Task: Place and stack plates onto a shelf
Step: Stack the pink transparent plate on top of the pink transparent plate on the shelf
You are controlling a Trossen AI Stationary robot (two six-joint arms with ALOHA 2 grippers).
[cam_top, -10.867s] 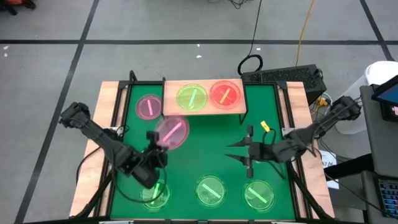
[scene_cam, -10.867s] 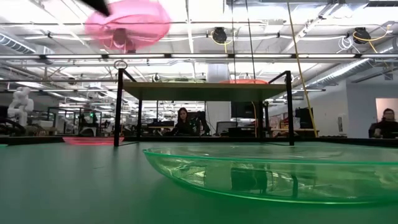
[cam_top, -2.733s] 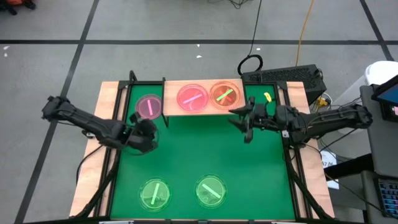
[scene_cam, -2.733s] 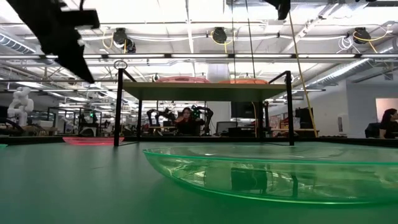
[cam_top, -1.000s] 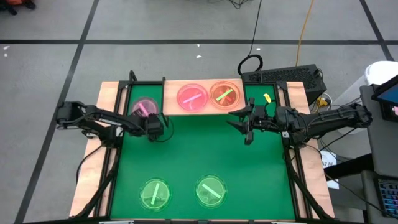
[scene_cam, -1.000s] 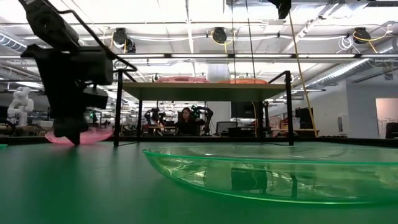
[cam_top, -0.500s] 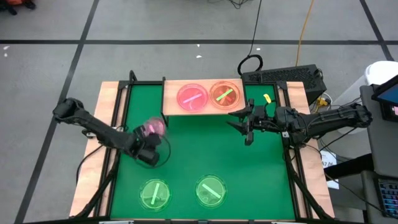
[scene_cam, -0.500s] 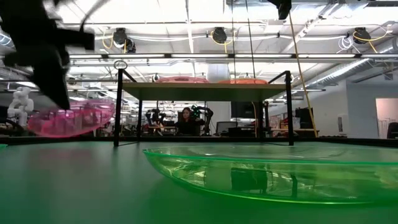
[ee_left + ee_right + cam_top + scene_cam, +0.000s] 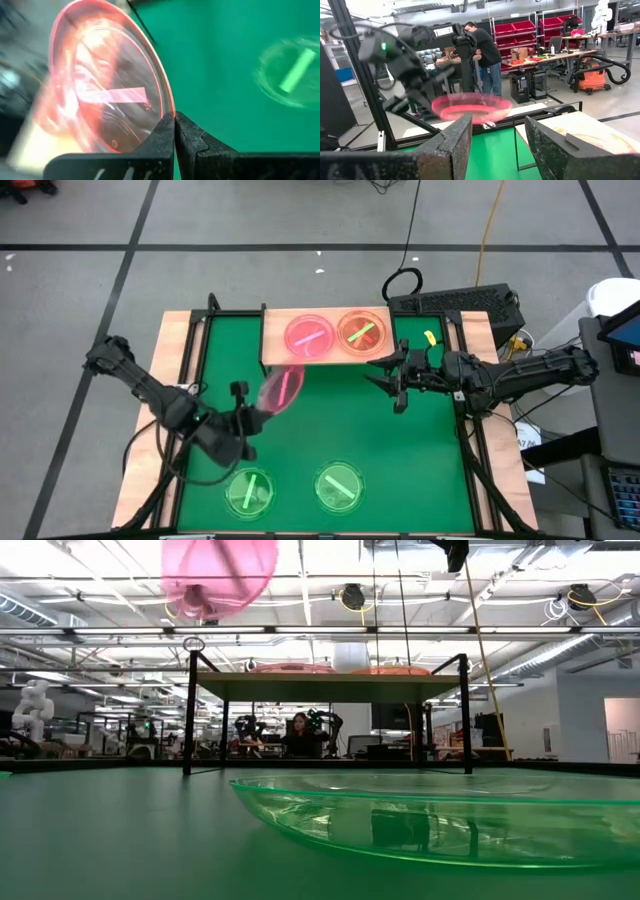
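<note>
green mat [image 9: 330,430] covers the table, with pale wood showing along its sides and grey floor around it. at the far edge stands the shelf [image 9: 275,350], a light board on thin black legs, carrying a pink plate [image 9: 309,337] and an orange plate [image 9: 361,332] side by side, each crossed by a bright bar. in the low view both show as thin rims on top of the board.

left gripper [image 9: 247,416] is over the left middle of the mat, fingers pressed together on the rim of another pink plate [image 9: 280,389], which is held up in the air and tilted, near the shelf's near-left corner. the left wrist view shows the two dark fingers [image 9: 192,137] meeting at the plate's edge. in the low view this plate hangs high, above shelf level and to its left.

right gripper [image 9: 392,382] hovers over the mat just by the shelf's right end, fingers spread, nothing between them.

two green plates lie on the near part of the mat: one [image 9: 249,491] close to the left arm, one [image 9: 339,486] at the middle.

a person [image 9: 487,55] stands at a workbench in the room beyond.
</note>
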